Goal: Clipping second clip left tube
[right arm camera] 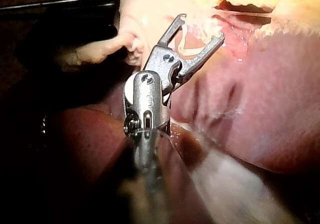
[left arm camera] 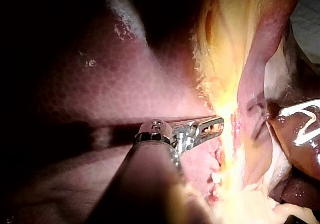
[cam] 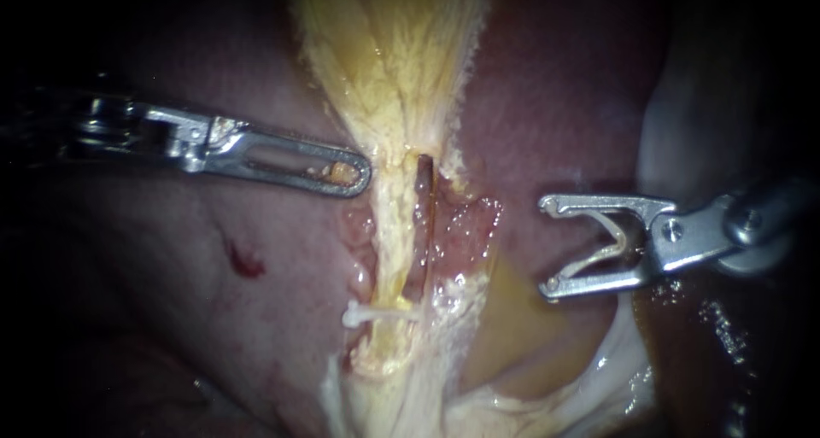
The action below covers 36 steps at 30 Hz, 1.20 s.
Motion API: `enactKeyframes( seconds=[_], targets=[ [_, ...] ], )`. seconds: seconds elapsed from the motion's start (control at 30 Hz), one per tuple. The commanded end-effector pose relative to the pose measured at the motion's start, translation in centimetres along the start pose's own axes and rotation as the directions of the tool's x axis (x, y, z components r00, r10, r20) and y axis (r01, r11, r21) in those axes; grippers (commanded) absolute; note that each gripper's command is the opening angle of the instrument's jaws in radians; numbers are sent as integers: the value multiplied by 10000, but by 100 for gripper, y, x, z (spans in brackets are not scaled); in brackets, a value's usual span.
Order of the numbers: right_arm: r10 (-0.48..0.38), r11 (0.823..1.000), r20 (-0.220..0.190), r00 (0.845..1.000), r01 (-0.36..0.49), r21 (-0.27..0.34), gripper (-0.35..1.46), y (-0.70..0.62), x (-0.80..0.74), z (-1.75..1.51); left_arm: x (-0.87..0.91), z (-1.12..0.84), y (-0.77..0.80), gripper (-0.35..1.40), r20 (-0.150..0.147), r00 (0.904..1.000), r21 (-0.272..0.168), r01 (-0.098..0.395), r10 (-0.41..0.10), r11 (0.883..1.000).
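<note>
The left tube (cam: 391,242) is a pale yellow strand running down the middle, with a white clip (cam: 373,315) across its lower part. A dark slit separates it from a second strand (cam: 448,233) to its right. My left instrument (cam: 357,178) comes in from the left, its windowed jaws shut on yellowish tissue at the strand's left edge, above the clip. My right instrument (cam: 547,246) sits apart to the right of both strands. Its jaws stand wide apart around an open white clip (cam: 608,246) seated against both, also seen in the right wrist view (right arm camera: 192,47).
Yellow gallbladder tissue (cam: 393,54) fans out above the tubes. Dark red liver (cam: 213,335) lies on both sides, with a small blood spot (cam: 243,259) at the left. Pale whitish tissue (cam: 683,105) rises behind my right instrument.
</note>
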Motion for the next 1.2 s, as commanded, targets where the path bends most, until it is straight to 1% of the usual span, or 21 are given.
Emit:
enactKeyframes(
  seconds=[0.03,0.17,0.27,0.37,0.4,0.47,0.53,0.57,0.63,0.87,1.0,1.1,1.2],
  targets=[
    [0,10000,-15,10000,0,27,50,0,0,0,0,0,-1,-35,1,10000,0,-59,59,10000],
    [-1,10000,-14,10000,1,25,50,0,0,0,-1,-8,-3,-35,-26,10000,30,-49,49,10000],
    [0,10000,-14,10000,0,22,50,0,0,1,-6,-21,-7,-35,-102,9999,115,-14,15,9999],
    [3,10000,-24,10000,-3,42,50,0,0,1,-15,-41,-16,-35,-50,10000,40,45,-45,10000],
    [4,10000,-24,10000,-4,41,50,1,0,2,-19,-50,-20,-35,-35,10000,-33,71,-71,10000],
    [3,10000,2,10000,-3,54,50,1,0,2,-26,-66,-25,-35,94,9999,-16,126,-126,9999],
    [2,10000,2,10000,-2,53,50,0,0,2,-31,-77,-27,-35,178,9997,-34,161,-160,9999],
    [3,10000,3,10000,-3,53,50,0,0,2,-32,-81,-27,-35,264,9995,-50,176,-175,9998],
    [4,10000,-10,10000,-4,78,50,1,0,2,-36,-88,-25,-35,302,9994,-56,197,-195,9998],
    [4,9997,-136,9999,-1,240,50,0,3,12,-36,-90,-24,-35,344,9992,-62,207,-205,9998],
    [-98,9993,-245,9997,106,352,50,-4,4,34,-35,-89,-24,-35,351,9992,-71,204,-202,9998],
    [0,9990,-352,9994,16,450,50,-10,-1,62,-35,-89,-25,-35,355,9992,-75,203,-200,9998],
    [169,9986,-404,9990,-148,516,50,-12,-6,88,-34,-89,-25,-35,358,9992,-78,205,-202,9998]
  ],
)
